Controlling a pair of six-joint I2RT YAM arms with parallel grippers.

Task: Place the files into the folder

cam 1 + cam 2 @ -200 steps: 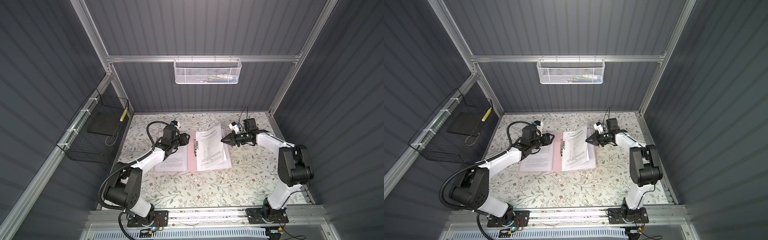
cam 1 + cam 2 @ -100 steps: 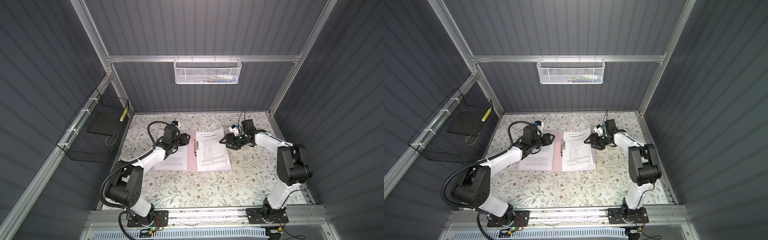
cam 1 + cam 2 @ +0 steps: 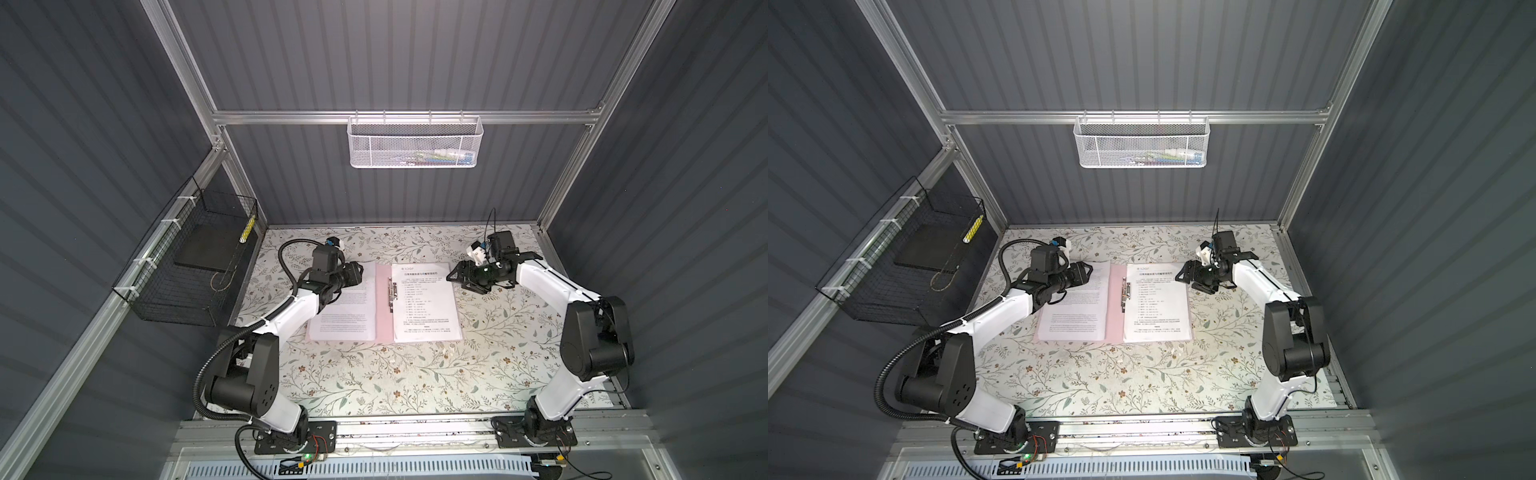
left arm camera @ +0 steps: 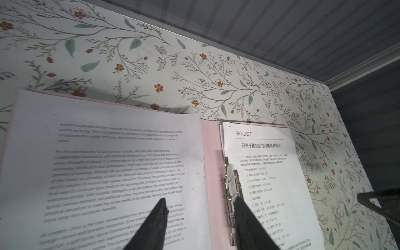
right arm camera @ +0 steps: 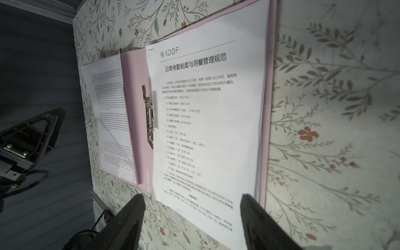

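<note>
A pale pink folder (image 3: 383, 309) (image 3: 1113, 309) lies open and flat on the floral surface (image 3: 374, 374) between two robot arms, and printed white sheets rest on both of its flaps. On the folder's left flap sits a sheet of English text (image 3: 345, 309) (image 4: 108, 164). On its right flap is a small stack topped by a page with a logo header and a Chinese heading (image 3: 426, 303) (image 5: 207, 112), whose edges sit within the pink border. The metal clip strip (image 3: 391, 293) (image 5: 149, 116) runs along the folder's spine, beside the inner edge of that stack. The left gripper (image 3: 360, 274) (image 3: 1088, 272) (image 4: 199, 203) is over the far end of the folder's left flap, above the English sheet. Its jaws are apart with nothing pinched between them, and the left wrist view shows them straddling the sheet's inner edge and the near end of the clip. Whether they touch the paper cannot be told. The right gripper (image 3: 453, 276) (image 3: 1179, 276) (image 5: 191, 199) is just beside the folder's right edge near its far corner, jaws also apart and empty. On the left wall, well apart from the folder, a black wire basket (image 3: 187, 274) holds a flat black slab (image 3: 203, 249). A white mesh basket (image 3: 413, 143) hangs on the back wall beyond the folder's far edge.
</note>
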